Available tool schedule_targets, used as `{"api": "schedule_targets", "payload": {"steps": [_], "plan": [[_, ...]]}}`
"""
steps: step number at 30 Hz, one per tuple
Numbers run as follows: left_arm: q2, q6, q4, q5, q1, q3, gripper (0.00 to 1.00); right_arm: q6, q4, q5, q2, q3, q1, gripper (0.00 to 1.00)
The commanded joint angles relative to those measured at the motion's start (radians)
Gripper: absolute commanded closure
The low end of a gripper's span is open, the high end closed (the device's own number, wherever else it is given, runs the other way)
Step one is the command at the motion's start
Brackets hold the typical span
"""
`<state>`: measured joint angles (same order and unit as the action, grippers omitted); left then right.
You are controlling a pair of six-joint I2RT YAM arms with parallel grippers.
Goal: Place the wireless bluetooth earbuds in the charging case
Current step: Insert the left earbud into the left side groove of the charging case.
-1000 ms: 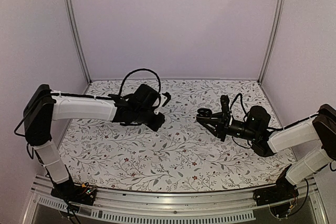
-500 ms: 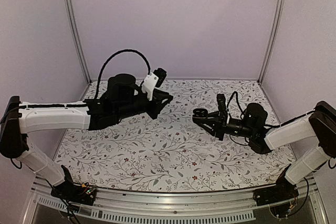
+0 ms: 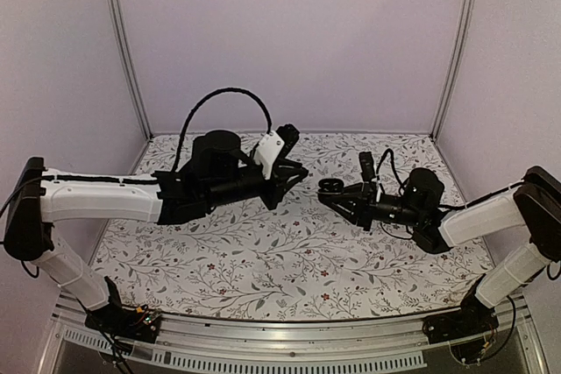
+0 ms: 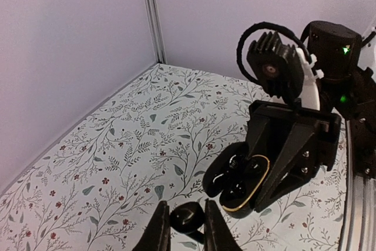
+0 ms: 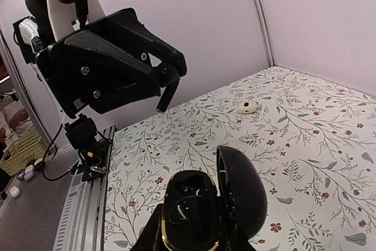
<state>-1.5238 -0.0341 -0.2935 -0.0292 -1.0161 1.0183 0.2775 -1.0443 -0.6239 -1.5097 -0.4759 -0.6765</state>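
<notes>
My left gripper is closed on a black earbud, just short of the charging case. The earbud is tiny, light and glossy, likely slippery, and best pinched across its body. The case, lid swung open, is clamped in my right gripper, with the table below it. The earbud shows in both wrist views; the right wrist view looks into the open case.

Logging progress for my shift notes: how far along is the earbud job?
Done: the charging case is open, clamped in the right claw. In hand: the left claw pinches a black earbud near the case. Left: seating it; whether another earbud is inside, I cannot tell.
</notes>
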Motion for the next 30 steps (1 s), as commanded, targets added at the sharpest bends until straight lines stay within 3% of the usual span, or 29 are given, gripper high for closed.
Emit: {"api": "schedule_targets", "payload": {"steps": [1,30], "plan": [[-0.03,-0.02,-0.011,0.021,-0.023,0.043,0.91,0.025,0.006,-0.018,-0.021,-0.037,-0.008,1.0],[-0.108,-0.076,0.019,-0.026,-0.065,0.088,0.93,0.069,0.004,-0.075,-0.055,-0.091,-0.022,1.0]]}}
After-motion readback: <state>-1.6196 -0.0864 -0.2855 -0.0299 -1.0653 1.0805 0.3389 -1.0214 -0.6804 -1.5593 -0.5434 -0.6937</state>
